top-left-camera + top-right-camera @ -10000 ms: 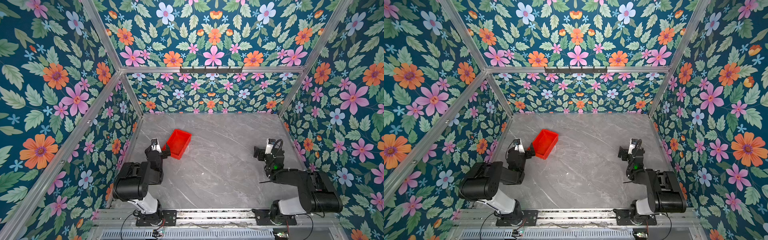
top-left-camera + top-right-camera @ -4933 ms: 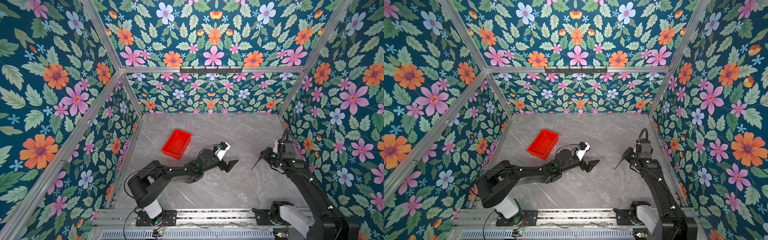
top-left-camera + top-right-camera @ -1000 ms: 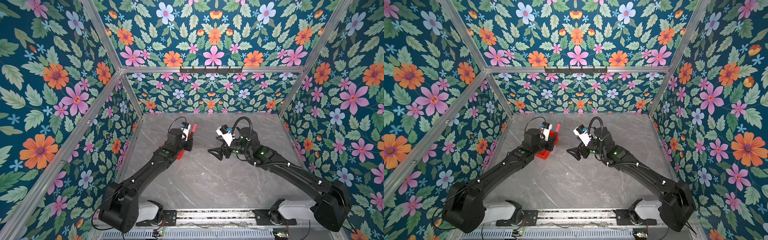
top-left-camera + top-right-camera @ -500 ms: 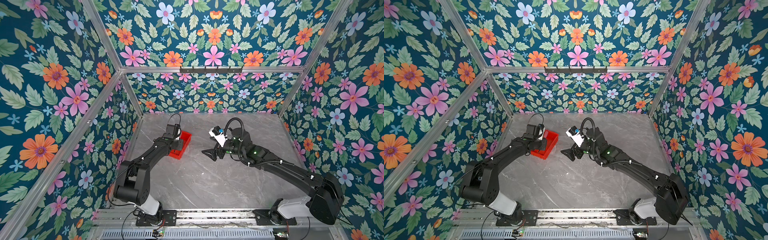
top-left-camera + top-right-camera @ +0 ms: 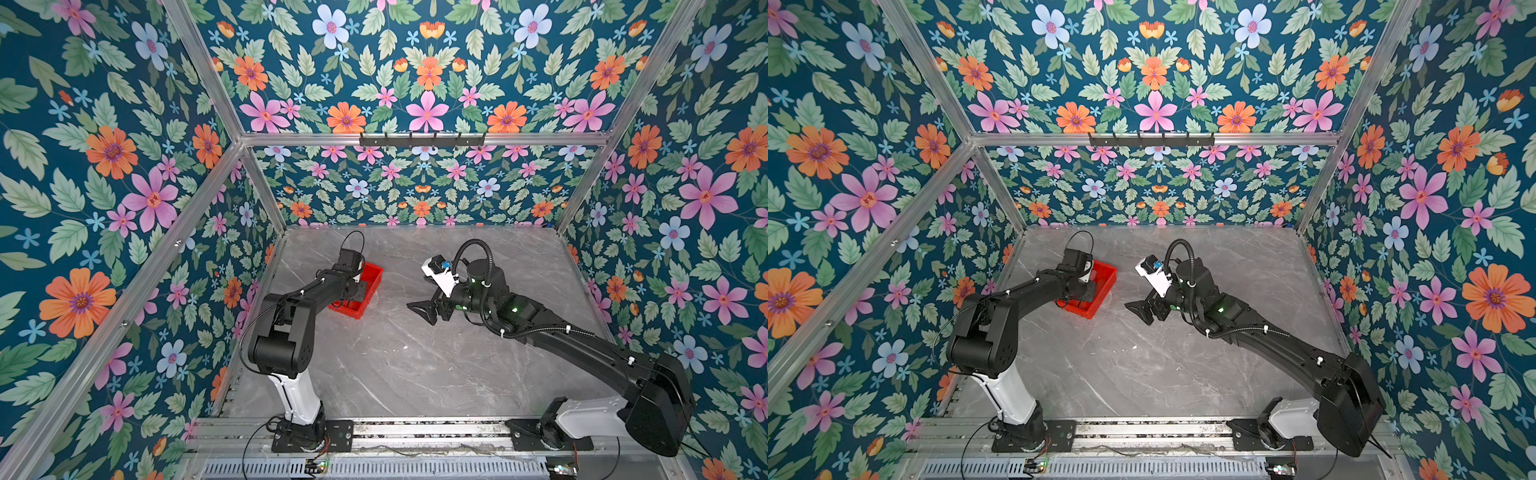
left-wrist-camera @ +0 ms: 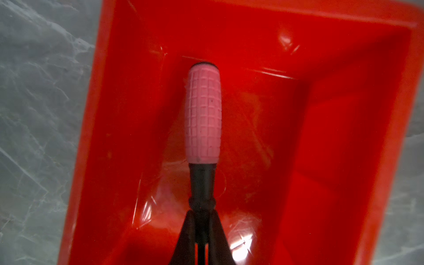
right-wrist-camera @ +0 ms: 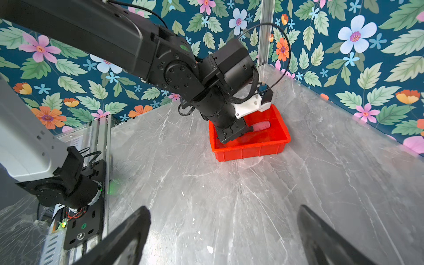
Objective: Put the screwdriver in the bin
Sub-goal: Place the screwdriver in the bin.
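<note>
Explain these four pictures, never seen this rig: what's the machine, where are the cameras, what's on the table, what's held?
Two black robot arms are bolted at the near edge of a grey table, each ending in a two-fingered gripper. Two pictures look down from overhead, side by side; the other two come from a camera on each wrist. On the table sits a red bin. The left gripper is shut on the black shaft of a pink-handled screwdriver, holding it inside the bin; whether it touches the floor I cannot tell. The right gripper is open and empty, above the table.
</note>
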